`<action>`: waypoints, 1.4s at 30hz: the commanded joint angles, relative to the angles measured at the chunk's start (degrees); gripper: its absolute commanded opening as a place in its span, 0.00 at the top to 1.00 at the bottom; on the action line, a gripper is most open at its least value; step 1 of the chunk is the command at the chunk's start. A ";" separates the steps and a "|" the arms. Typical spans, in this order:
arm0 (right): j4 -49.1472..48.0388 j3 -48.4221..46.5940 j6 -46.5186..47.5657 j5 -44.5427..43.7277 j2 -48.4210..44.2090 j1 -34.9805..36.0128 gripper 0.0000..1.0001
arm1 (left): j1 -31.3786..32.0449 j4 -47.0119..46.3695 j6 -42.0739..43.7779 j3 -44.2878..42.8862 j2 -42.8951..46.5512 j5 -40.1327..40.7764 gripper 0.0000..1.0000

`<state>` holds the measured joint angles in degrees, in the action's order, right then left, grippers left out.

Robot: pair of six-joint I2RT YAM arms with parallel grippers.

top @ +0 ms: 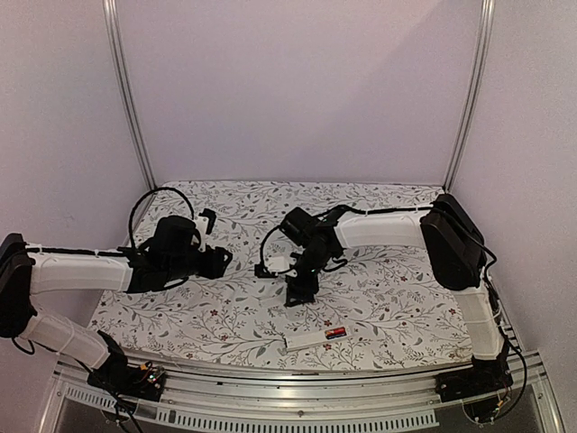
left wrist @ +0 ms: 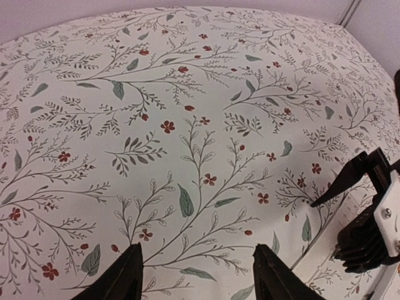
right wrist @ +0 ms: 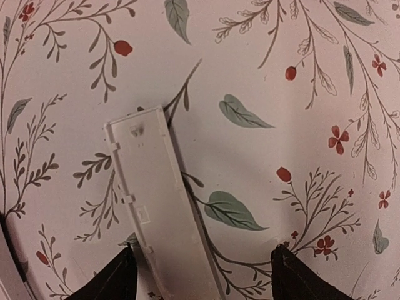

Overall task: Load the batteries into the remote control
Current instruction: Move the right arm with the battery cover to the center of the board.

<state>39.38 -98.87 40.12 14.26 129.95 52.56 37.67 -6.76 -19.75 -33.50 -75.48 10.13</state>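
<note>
Floral surface (top: 397, 298): remote (top: 306, 340) at 6 o'clock, batteries (top: 336, 334) at its 3 o'clock end. Right hand (right wrist: 203, 275) open astride cover (right wrist: 156, 200); left hand (left wrist: 197, 275) open.

Pale lilac walls (top: 297, 90) at twelve o'clock; aluminium posts (top: 126, 99) at ten and two; floral tablecloth (top: 379, 298) at centre; slotted metal rail (top: 297, 410) at six; light soft, even.

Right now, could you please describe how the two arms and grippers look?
The left arm and right arm have white tubular shells with black joints and bases. Black cables loop at each wrist. The left gripper and right gripper are black with tapered fingers.
</note>
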 commanded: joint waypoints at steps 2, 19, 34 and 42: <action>7.62 0.44 0.60 -4.21 3.00 0.27 0.34 | -1.11 -0.47 0.28 -1.26 -0.42 0.63 0.40; 6.48 12.77 -3.76 -3.96 -3.17 -0.79 0.70 | -1.50 0.09 0.84 -2.01 -0.61 0.52 0.40; 3.96 27.35 -7.17 -5.48 -11.61 -2.50 0.73 | -1.63 1.38 1.89 -3.17 -0.62 1.12 0.40; 4.35 31.13 -8.21 -6.93 -15.46 -3.77 0.69 | -1.71 1.67 2.08 -3.40 -0.46 1.14 0.40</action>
<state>35.51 -71.35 33.65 12.08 111.81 49.43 36.91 -6.09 -18.44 -35.68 -75.66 10.98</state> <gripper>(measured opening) 0.288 0.599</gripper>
